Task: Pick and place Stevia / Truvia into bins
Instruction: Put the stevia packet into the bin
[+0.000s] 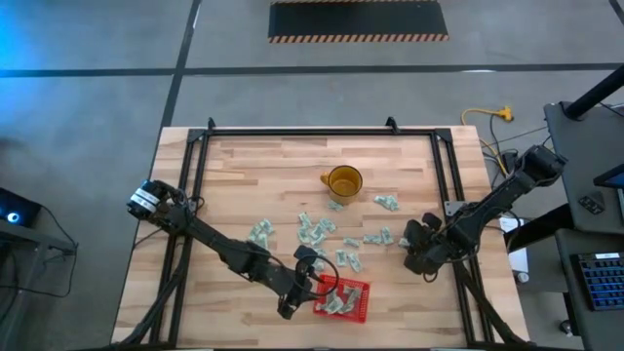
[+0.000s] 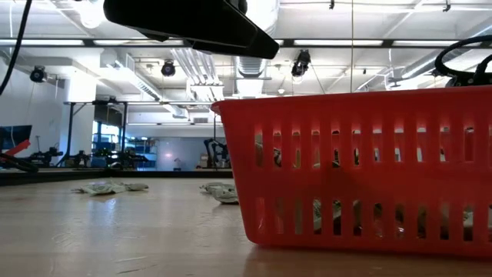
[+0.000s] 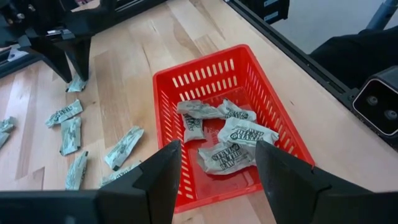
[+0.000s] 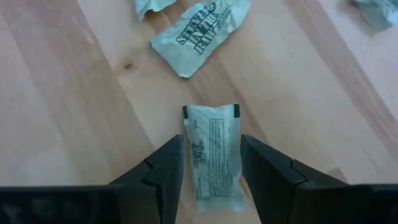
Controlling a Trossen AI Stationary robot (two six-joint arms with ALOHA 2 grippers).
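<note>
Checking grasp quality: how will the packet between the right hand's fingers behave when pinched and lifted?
The packet lies flat on the table, so it probably lifts lightly. Its creased paper suggests it may flex or sag. The right hand straddles it, fingers apart, so it could slide when pinched.

- Basket (image 3: pixel 273 127), red: several packets (image 3: pixel 227 155) inside.
- Left gripper (image 3: pixel 217 177): fingers spread, above the basket.
- Loose packets (image 3: pixel 123 147): on the table beside the basket.

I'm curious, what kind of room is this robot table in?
Probably a workshop or lab hall: bare ceiling pipes, a striped floor mat, and a wooden table framed by black rails.
</note>
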